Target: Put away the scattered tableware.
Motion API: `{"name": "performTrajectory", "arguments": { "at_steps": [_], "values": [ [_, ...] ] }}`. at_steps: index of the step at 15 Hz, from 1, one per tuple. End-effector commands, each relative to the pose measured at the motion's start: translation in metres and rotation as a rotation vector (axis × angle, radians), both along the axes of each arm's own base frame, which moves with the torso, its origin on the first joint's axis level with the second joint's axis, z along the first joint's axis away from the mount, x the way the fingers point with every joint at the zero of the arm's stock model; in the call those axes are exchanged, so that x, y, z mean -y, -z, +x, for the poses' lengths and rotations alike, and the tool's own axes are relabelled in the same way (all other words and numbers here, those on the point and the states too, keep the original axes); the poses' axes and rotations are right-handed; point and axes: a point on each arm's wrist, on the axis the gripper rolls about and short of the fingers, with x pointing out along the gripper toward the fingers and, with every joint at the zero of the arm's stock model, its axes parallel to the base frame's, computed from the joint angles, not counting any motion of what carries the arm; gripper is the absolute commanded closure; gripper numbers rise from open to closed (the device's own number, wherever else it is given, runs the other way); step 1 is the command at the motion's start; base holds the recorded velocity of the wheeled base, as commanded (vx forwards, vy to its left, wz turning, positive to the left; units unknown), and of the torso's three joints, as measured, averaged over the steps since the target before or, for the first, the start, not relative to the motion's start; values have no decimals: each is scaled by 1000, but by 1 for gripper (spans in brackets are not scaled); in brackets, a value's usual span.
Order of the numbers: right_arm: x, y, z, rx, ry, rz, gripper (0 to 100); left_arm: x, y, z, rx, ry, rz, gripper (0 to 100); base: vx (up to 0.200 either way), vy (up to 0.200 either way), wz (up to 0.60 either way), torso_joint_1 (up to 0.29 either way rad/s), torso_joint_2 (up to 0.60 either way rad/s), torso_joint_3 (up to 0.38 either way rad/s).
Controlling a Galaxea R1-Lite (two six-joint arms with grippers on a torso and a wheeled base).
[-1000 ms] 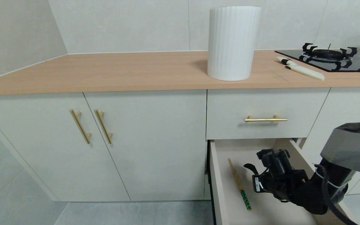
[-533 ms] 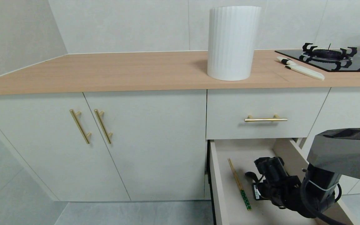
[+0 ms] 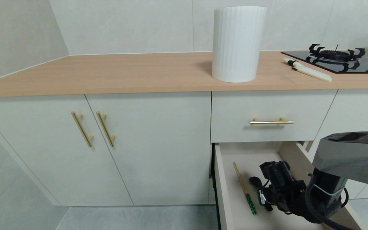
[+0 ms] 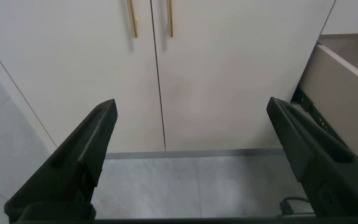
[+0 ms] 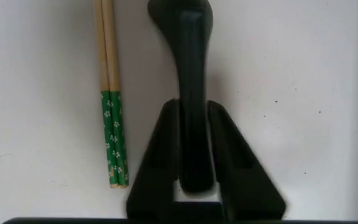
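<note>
In the head view, a drawer (image 3: 221, 179) is seen pulled out below the counter (image 3: 107, 73), under a shut drawer with a brass handle (image 3: 272, 121). Chopsticks (image 3: 244, 187) are laid on its floor along its left wall. Just to their right a black spoon (image 3: 255, 181) is being let go on the drawer floor by the right gripper (image 3: 264, 196). On the counter, a white ribbed canister (image 3: 237, 44) is stood upright, and a knife (image 3: 307, 70) is laid beside the hob (image 3: 340, 60). In the left wrist view, the left gripper (image 4: 190, 109) is seen with its fingers wide apart and nothing between them, pointed at the cupboard doors (image 4: 229, 74) above the floor (image 4: 185, 186). In the right wrist view, the spoon's handle (image 5: 194, 124) is loose between the right gripper's fingers (image 5: 232, 143), bowl pointing away. The chopsticks (image 5: 110, 93) are laid parallel to it, near but apart, green ends towards the gripper.
</note>
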Motion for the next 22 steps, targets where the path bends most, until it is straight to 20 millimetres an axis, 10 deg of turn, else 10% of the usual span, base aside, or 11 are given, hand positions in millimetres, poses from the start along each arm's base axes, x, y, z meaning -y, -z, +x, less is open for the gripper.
{"name": "performTrajectory", "arguments": {
  "at_steps": [1, 6, 16, 22],
  "values": [
    [0, 0, 0, 0, 0, 1, 0, 0, 0, 0, -1, 0, 0, 0, 0, 0, 0, 0, 0, 0],
    [1, -5, -1, 18, 17, -8, 0, 0, 0, 0, -1, 0, 0, 0, 0, 0, 0, 0, 0, 0],
    [36, -147, -64, 139, 19, 77, 0, 0, 0, 0, -1, 0, 0, 0, 0, 0, 0, 0, 0, 0],
    [44, -154, -88, 46, -8, 125, 0, 0, 0, 0, -1, 1, 2, 0, 0, 0, 0, 0, 0, 0]
  ]
}}
